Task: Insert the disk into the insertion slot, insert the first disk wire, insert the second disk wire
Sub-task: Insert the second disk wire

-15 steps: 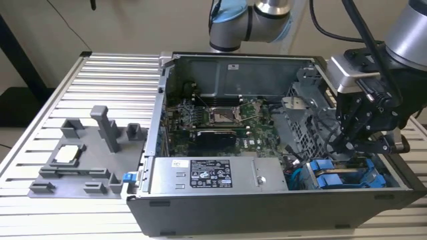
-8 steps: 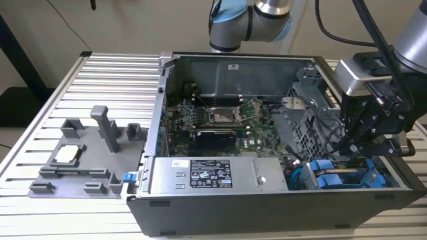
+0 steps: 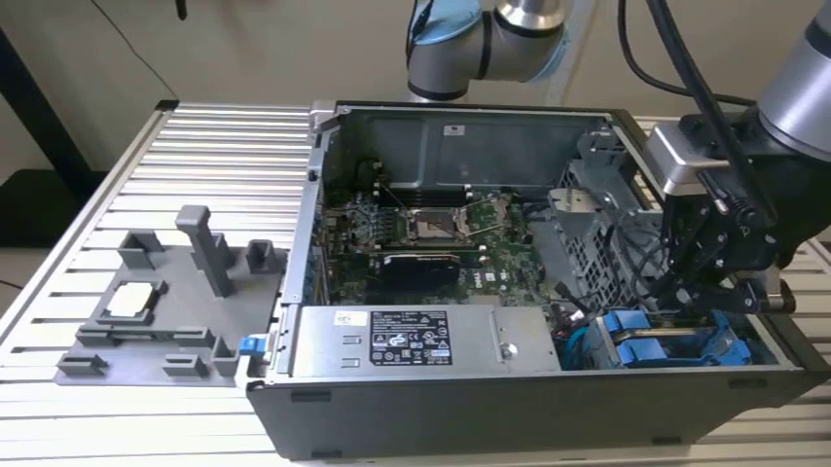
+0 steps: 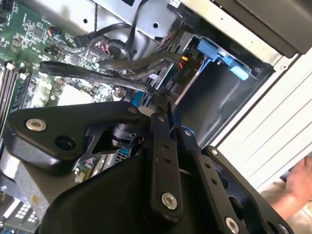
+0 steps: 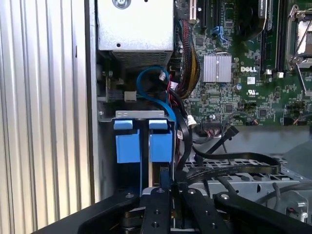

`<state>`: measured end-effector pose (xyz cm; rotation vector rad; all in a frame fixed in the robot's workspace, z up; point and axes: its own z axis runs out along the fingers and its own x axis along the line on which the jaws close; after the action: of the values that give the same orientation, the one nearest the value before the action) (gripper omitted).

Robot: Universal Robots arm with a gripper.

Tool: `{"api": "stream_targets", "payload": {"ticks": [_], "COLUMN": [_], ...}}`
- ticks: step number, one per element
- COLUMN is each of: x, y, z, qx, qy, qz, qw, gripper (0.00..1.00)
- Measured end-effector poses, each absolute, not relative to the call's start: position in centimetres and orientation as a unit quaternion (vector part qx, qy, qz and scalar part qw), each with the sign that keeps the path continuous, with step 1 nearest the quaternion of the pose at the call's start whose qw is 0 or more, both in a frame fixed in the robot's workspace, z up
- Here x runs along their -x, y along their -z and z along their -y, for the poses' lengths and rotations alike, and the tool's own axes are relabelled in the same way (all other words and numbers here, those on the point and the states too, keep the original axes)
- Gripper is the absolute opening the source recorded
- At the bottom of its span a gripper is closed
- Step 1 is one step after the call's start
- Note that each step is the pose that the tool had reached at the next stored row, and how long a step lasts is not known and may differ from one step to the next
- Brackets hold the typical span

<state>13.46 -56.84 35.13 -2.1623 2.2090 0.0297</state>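
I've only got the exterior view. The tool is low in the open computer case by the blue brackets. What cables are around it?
Observer: In the first wrist view, a thin blue cable loops behind the blue plastic carrier brackets, below the silver power-supply box.
Operator: Anything at the tool tip?
Observer: In the second wrist view, black flat cables run across right beside the tool.
Operator: Anyone nearby?
Observer: A person's hand is outside the case wall in the second wrist view.
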Motion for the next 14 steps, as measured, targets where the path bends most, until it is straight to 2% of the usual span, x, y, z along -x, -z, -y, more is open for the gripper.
{"api": "stream_targets", "payload": {"ticks": [14], "x": [-13.57], "y": [-34.59], "z": [56.94], "qx": [0.7], "qy": [-0.006], "qz": [-0.713], "qw": [0.029], "gripper": [0.16]}}
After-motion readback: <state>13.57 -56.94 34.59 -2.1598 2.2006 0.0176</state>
